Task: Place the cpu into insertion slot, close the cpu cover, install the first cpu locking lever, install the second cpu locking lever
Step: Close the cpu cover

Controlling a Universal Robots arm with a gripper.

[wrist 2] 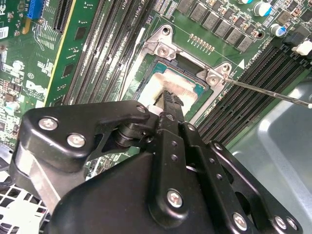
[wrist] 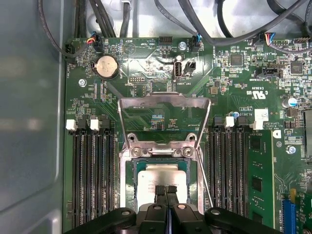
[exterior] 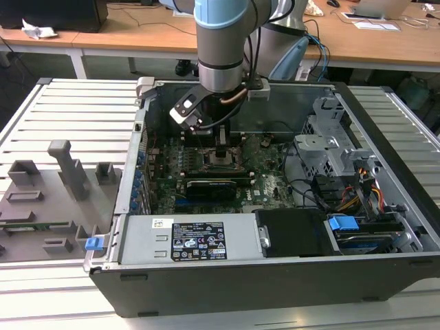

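The cpu (wrist: 161,176), a silver-grey square chip, lies flat in the insertion slot (wrist: 132,181) on the green motherboard. My gripper (wrist: 165,189) is shut, its two black fingertips pressed together right over the chip's near edge. In the second wrist view the gripper (wrist 2: 168,96) is down at the cpu (wrist 2: 179,84). The cpu cover (wrist: 165,100), a thin metal frame with a cut-out middle, stands open, swung back from its hinge. A thin wire locking lever (wrist 2: 273,94) sticks out free beside the socket. In the exterior view the gripper (exterior: 222,146) hangs over the slot (exterior: 221,163) inside the open computer case.
Long black memory slots (wrist: 92,175) flank the socket on both sides. A black graphics card (exterior: 210,185), a grey power supply (exterior: 185,240), a drive cage (exterior: 330,144) and loose cables (exterior: 357,196) crowd the case. A grey fixture tray (exterior: 48,199) lies at the exterior view's left.
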